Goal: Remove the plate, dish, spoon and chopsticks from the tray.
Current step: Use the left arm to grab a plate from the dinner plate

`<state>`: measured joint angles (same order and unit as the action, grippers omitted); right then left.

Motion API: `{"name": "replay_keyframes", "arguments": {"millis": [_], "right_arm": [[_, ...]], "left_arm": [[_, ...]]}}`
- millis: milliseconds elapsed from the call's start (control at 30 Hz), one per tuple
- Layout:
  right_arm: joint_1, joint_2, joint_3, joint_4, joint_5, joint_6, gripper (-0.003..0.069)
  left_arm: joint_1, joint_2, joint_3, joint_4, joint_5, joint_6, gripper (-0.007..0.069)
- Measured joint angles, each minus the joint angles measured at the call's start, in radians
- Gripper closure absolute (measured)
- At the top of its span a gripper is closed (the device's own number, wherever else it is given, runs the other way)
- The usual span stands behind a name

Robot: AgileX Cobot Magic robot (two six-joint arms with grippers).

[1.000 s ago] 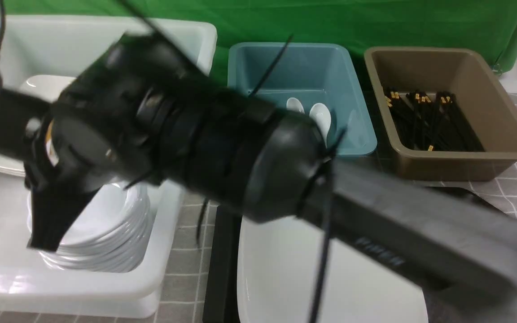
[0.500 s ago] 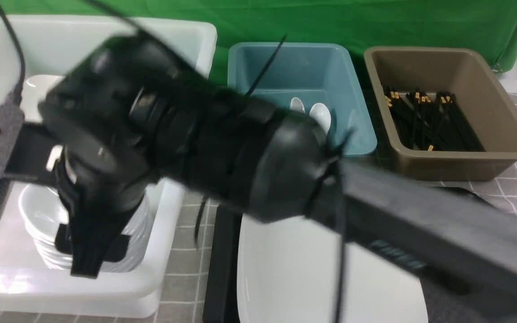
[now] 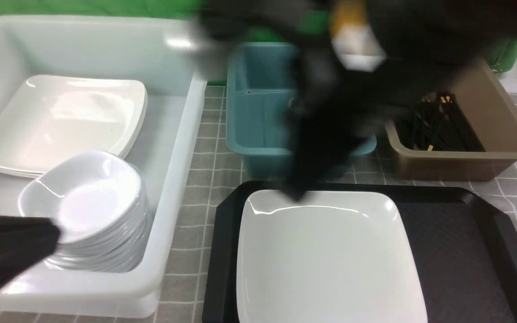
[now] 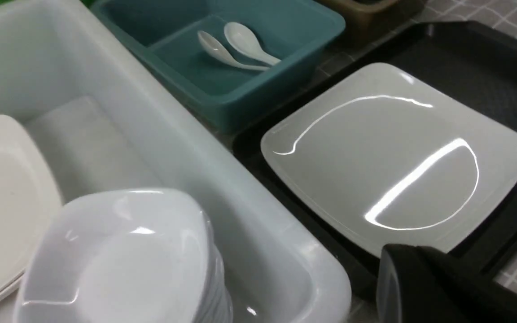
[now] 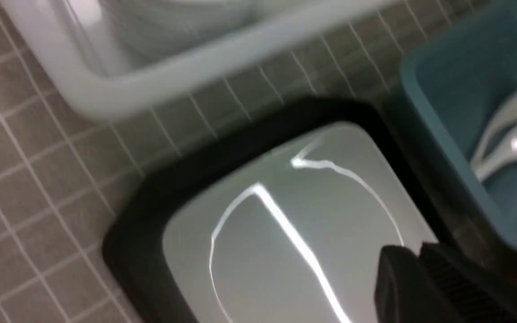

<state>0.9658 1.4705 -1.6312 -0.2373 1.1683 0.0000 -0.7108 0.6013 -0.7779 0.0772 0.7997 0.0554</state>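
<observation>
The right gripper [image 3: 301,190] is hanging over the 12 o'clock edge of the plate [image 3: 326,260]; whether its jaws are apart cannot be told. The left gripper [image 3: 47,237], jaws pressed together, is hovering beside the stack of dishes [image 3: 92,206]. The plate is lying on the 9 o'clock half of the tray [image 3: 465,251]. Around the tray, the white tub [image 3: 182,148] holding the stack is sitting at 10 o'clock, the teal tub [image 3: 258,116] at 12, the brown tub [image 3: 501,130] at 1.
</observation>
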Motion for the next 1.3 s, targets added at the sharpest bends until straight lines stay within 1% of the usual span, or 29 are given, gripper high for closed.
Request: {"name": "replay_keyframes", "arguments": {"millis": [100, 200, 233, 300, 367, 400, 433, 500, 567, 600, 700, 733, 833, 933, 967, 1000, 1100, 1200, 1300], "right_arm": [[-0.062, -0.174, 0.212, -0.005, -0.003, 0.044, 0.0574], [-0.097, -0.340, 0.412, -0.005, -0.008, 0.090, 0.0574], [-0.099, -0.403, 0.479, -0.007, -0.018, 0.106, 0.0574], [-0.101, -0.485, 0.554, -0.002, -0.043, 0.127, 0.0571], [-0.104, -0.569, 0.622, 0.000, -0.083, 0.152, 0.0567], [-0.104, -0.595, 0.642, 0.001, -0.091, 0.161, 0.0566], [-0.104, -0.651, 0.681, 0.001, -0.123, 0.174, 0.0564], [-0.104, -0.720, 0.725, 0.004, -0.153, 0.184, 0.0561], [-0.104, -0.787, 0.754, 0.004, -0.173, 0.191, 0.0557], [-0.104, -0.792, 0.756, 0.004, -0.175, 0.192, 0.0555], [-0.104, -0.856, 0.772, 0.004, -0.178, 0.192, 0.0551], [-0.104, -0.874, 0.775, 0.004, -0.179, 0.192, 0.0551], [-0.104, -0.897, 0.780, 0.004, -0.178, 0.192, 0.0547], [-0.104, -0.908, 0.780, 0.004, -0.178, 0.187, 0.0543], [-0.104, -0.913, 0.780, 0.004, -0.178, 0.179, 0.0542], [-0.104, -0.913, 0.780, 0.004, -0.178, 0.174, 0.0540], [-0.104, -0.913, 0.781, 0.004, -0.178, 0.166, 0.0536], [-0.104, -0.913, 0.781, 0.004, -0.178, 0.164, 0.0533], [-0.104, -0.913, 0.781, 0.004, -0.177, 0.156, 0.0531]], "left_arm": [[0.000, 0.123, -0.002, -0.050, -0.038, 0.109, 0.0615], [-0.001, 0.261, -0.002, -0.129, -0.066, 0.304, 0.0615], [-0.008, 0.336, -0.002, -0.182, -0.073, 0.413, 0.0615], [-0.030, 0.427, -0.003, -0.231, -0.086, 0.528, 0.0615], [-0.068, 0.536, -0.003, -0.248, -0.108, 0.600, 0.0615], [-0.084, 0.557, -0.004, -0.246, -0.113, 0.610, 0.0615], [-0.120, 0.635, -0.006, -0.216, -0.137, 0.638, 0.0615], [-0.167, 0.716, -0.019, -0.168, -0.171, 0.656, 0.0610], [-0.201, 0.803, -0.039, -0.114, -0.209, 0.683, 0.0586], [-0.202, 0.810, -0.041, -0.110, -0.211, 0.686, 0.0578], [-0.210, 0.892, -0.060, -0.095, -0.231, 0.764, 0.0484], [-0.210, 0.913, -0.061, -0.095, -0.232, 0.785, 0.0438], [-0.210, 0.945, -0.063, -0.095, -0.236, 0.822, 0.0322], [-0.210, 0.961, -0.063, -0.095, -0.251, 0.849, 0.0237], [-0.210, 0.972, -0.063, -0.095, -0.265, 0.868, 0.0193], [-0.210, 0.980, -0.063, -0.094, -0.278, 0.884, 0.0166], [-0.210, 1.008, -0.063, -0.077, -0.312, 0.903, 0.0140], [-0.210, 1.040, -0.063, -0.033, -0.342, 0.911, 0.0143], [-0.210, 1.066, -0.063, -0.004, -0.358, 0.911, 0.0162]]}}
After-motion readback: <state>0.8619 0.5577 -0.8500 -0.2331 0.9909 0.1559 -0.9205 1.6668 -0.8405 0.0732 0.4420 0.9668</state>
